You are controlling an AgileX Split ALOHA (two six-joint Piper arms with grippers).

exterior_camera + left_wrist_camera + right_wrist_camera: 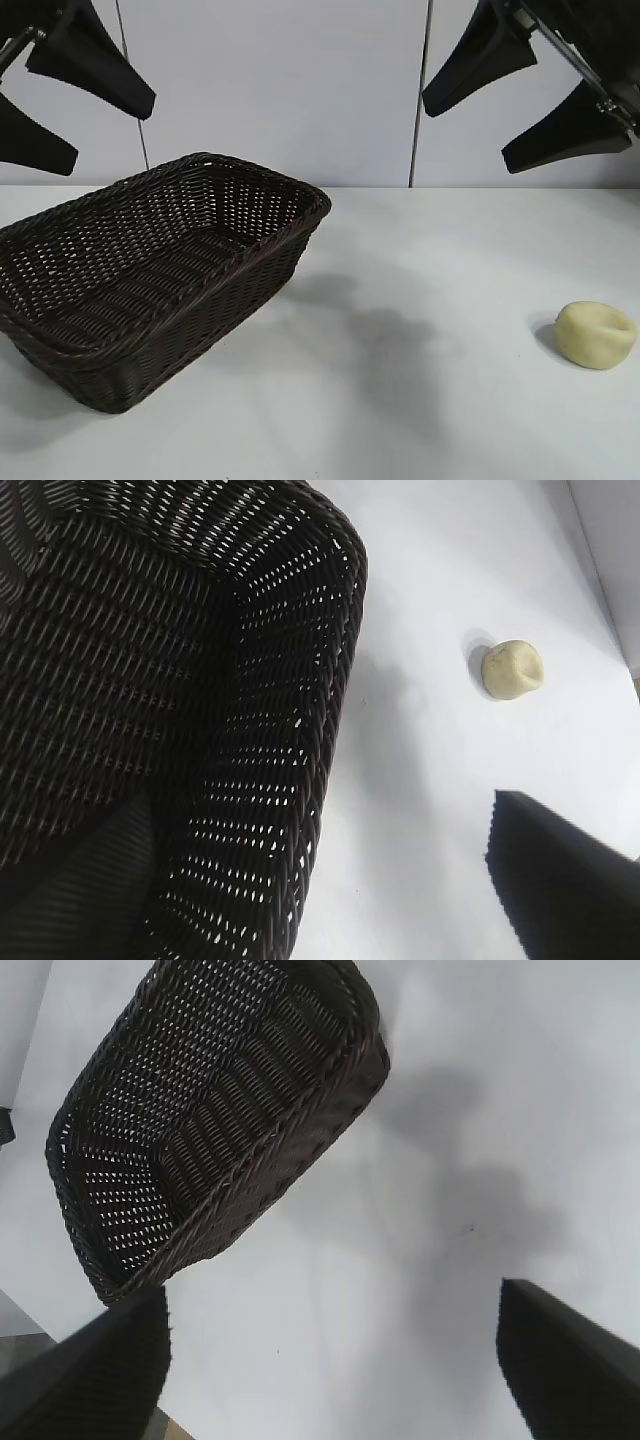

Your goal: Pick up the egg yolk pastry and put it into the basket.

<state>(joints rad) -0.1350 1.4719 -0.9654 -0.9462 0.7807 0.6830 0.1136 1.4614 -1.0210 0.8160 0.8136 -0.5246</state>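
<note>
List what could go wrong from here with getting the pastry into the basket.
1. The egg yolk pastry looks soft and already dented; a hard squeeze by the right hand, open above the table, could likely crush it.
2. It lies near the right edge of the exterior view; a glancing touch might nudge it out of frame.
3. The basket has a raised, flared rim; a low carry could clip it.

From my exterior camera I see a plain white table carrying two things. The basket, dark woven wicker, sits at about nine o'clock, set at an angle. The egg yolk pastry lies well apart from it at about four o'clock, its top apparently dented, resting directly on the surface.
</note>
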